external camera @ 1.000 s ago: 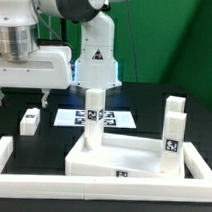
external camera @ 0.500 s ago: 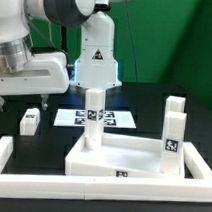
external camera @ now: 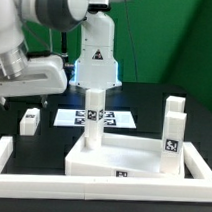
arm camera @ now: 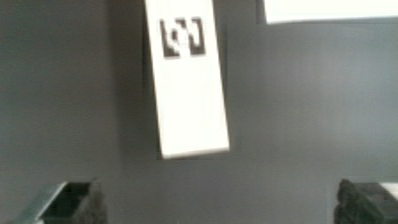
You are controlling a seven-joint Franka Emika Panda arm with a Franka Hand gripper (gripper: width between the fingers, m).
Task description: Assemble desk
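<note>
Desk tabletop (external camera: 127, 155) lies inside border wall (external camera: 12, 155), three legs (external camera: 95, 116) upright on it. Loose leg (external camera: 30, 121) seen below gripper (arm camera: 214, 200); jaws fully open, nothing held. Jaws to be centred across leg's narrow sides before closing.

gripper (arm camera: 217, 203): only fingertips (arm camera: 71, 201) show, cut by wrist frame edge | exterior: visible at 9 o'clock edge | tabletop panel (external camera: 127, 155): tag too small to read | wrist view blurred
</note>
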